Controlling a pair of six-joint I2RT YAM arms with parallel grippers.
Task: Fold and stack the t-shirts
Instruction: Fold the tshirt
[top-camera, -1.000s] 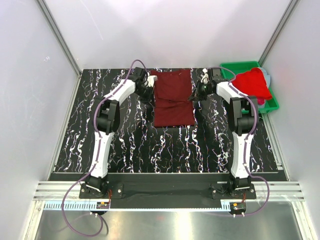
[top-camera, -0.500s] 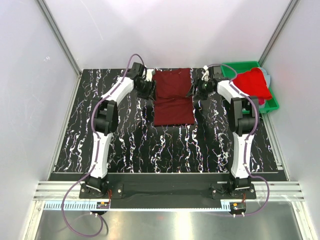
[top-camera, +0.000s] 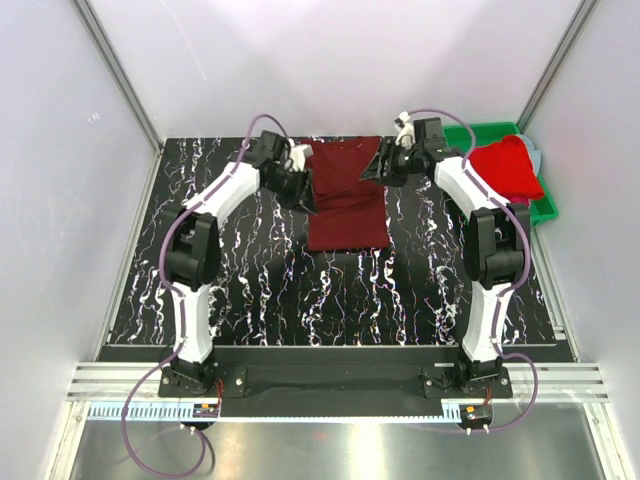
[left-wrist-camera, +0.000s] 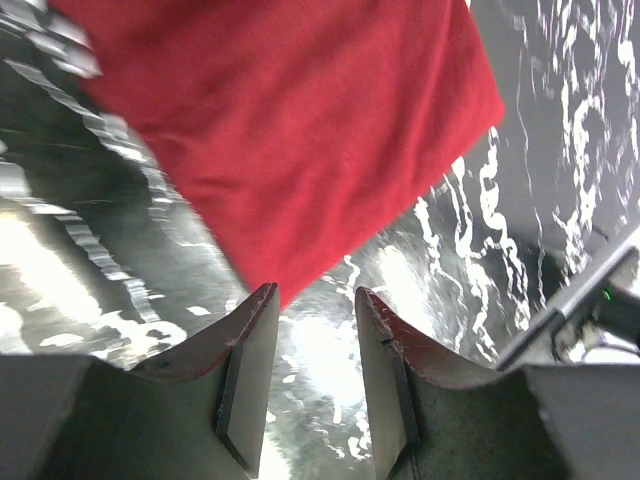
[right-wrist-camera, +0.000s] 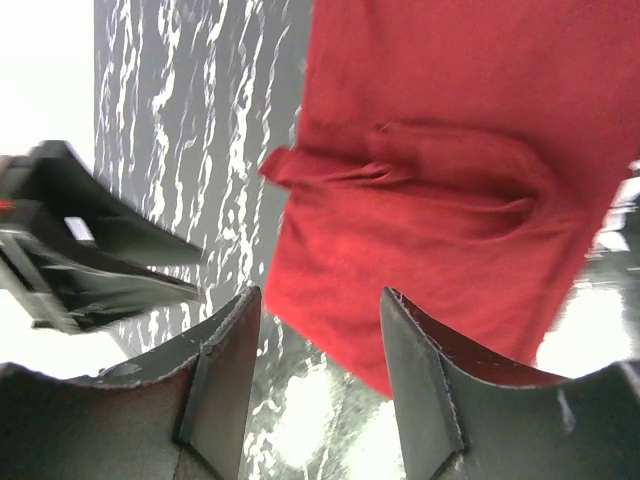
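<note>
Maroon t-shirt (top-camera: 346, 195) lies folded on the desk (top-camera: 250, 290), its long axis running away from the arm bases, with the left gripper (top-camera: 299, 168) and right gripper (top-camera: 386, 167) flanking its far corners, both parted and empty, the left nearer the cloth.

Left arm (top-camera: 225, 190) and right arm (top-camera: 462, 185) are stretching toward upper centre; left gripper (left-wrist-camera: 315, 293) and right gripper (right-wrist-camera: 320, 294) are gaping, empty.
</note>
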